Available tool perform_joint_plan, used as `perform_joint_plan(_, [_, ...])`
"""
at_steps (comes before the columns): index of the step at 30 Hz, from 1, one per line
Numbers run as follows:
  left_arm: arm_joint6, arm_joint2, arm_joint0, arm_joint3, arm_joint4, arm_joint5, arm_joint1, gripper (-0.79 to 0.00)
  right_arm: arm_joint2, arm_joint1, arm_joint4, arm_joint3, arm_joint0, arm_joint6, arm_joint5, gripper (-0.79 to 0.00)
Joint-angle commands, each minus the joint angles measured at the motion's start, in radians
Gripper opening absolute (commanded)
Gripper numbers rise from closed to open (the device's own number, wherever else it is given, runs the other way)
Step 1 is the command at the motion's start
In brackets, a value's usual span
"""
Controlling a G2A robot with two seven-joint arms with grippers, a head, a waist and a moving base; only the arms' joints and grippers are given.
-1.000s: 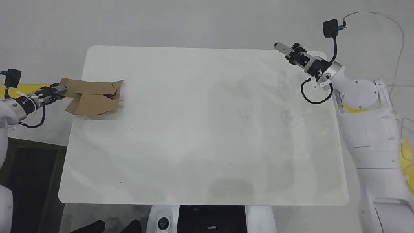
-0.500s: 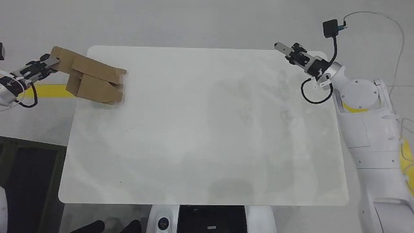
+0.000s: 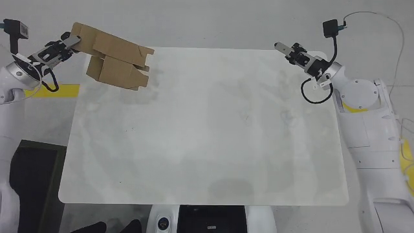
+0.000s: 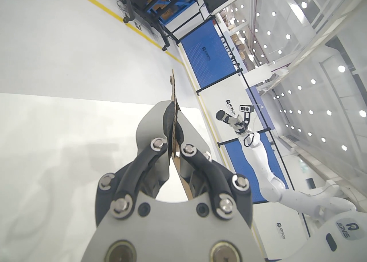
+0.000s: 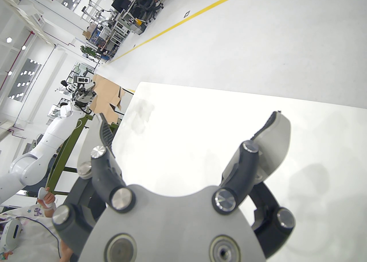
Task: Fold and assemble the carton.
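Note:
A flattened brown carton (image 3: 115, 58) hangs in the air over the table's far left corner, with its flaps drooping toward the tabletop. My left gripper (image 3: 72, 41) is shut on the carton's left edge. In the left wrist view the cardboard edge (image 4: 173, 97) runs thin between the closed fingers of my left gripper (image 4: 173, 120). My right gripper (image 3: 279, 46) stands open over the far right corner of the table with nothing between its fingers (image 5: 275, 128). From the right wrist view the carton (image 5: 107, 97) is seen far off, held by the other arm.
The white table (image 3: 207, 129) is bare across its middle and front. A yellow floor line (image 3: 58, 90) runs past its left side. A person's hand (image 5: 47, 198) holding a controller shows at the right wrist view's edge.
My left gripper has lifted the carton off the table's left edge and carried it up and toward the far side. The right arm has not moved.

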Motion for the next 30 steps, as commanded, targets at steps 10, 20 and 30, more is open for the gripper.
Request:
perform_joint_plan(10, [0.018, 0.136, -0.073, -0.1, -0.039, 0.032, -0.063, -0.785, 0.0, 0.0, 0.0, 0.0, 0.0, 0.0, 0.0, 0.0])
perform_joint_plan(20, [-0.038, 0.274, -0.134, -0.134, -0.083, 0.042, -0.128, -0.785, 0.0, 0.0, 0.0, 0.0, 0.0, 0.0, 0.0, 0.0])
perform_joint_plan(30, [-0.11, 0.364, -0.161, -0.19, -0.096, 0.035, -0.175, -0.785, 0.0, 0.0, 0.0, 0.0, 0.0, 0.0, 0.0, 0.0])
